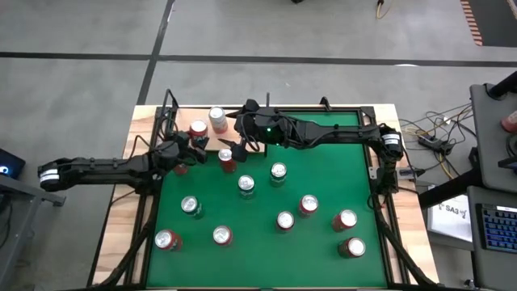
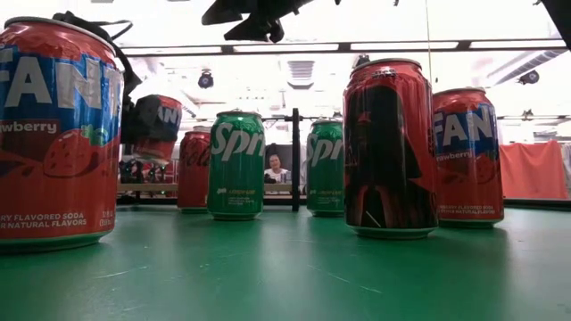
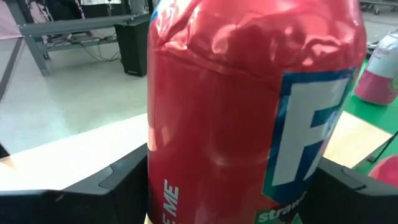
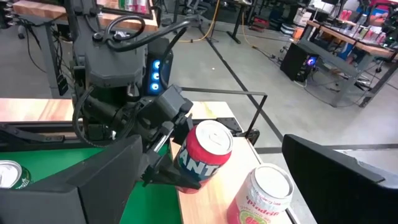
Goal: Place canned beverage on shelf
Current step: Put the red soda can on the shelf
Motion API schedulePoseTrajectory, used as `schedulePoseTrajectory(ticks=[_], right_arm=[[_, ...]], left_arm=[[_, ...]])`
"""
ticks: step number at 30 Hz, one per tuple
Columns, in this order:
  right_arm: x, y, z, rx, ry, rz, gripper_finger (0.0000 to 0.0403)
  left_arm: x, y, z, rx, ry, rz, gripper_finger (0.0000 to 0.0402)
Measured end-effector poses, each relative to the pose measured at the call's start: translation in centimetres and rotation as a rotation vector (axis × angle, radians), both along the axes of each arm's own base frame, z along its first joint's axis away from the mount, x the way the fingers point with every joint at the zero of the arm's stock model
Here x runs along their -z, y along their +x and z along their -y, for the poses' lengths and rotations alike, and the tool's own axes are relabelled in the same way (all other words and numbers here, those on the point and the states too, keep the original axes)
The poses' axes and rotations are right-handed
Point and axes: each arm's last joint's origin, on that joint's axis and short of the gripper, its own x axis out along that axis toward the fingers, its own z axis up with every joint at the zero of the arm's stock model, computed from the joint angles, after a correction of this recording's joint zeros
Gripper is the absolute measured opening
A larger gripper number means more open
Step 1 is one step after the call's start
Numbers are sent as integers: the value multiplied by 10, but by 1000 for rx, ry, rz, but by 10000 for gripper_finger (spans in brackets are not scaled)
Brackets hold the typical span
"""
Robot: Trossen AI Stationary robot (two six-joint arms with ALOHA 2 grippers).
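Note:
The canned beverage (image 4: 205, 152) is a red Fanta can, top up, held just over the shelf (image 4: 208, 205), a pale wood panel with black rods at the table's far left. My left gripper (image 4: 174, 146) reaches in from the table's left and is shut on the can. In the left wrist view the can (image 3: 249, 106) fills the picture between the two fingers. In the low view it (image 2: 159, 125) shows raised above the shelf board. My right gripper (image 1: 241, 148) hangs open high over the far middle of the table and holds nothing. My left gripper pinches the can's side wall (image 3: 168, 174) between its two fingers, one finger (image 3: 118, 183) on each opposite side, about halfway up. The fingers lie nearly level and come from the table's left. The can stands top up, lifted clear over the shelf.
A pink-and-white can (image 4: 261, 193) stands on the shelf close to the held can. Several red and green cans stand spread over the green felt (image 1: 323, 162), one red can (image 1: 228, 158) below my right gripper. Black frame rods (image 1: 339, 107) run along the far edge.

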Motion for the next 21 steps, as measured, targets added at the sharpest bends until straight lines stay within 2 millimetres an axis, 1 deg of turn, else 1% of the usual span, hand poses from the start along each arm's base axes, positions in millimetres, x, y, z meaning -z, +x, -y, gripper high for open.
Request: schedulePoseTrajectory(ticks=[21], right_arm=[[1, 0, 0, 1, 8, -2, 378]], left_arm=[[13, 3, -2, -37, -42, -57, 286]])
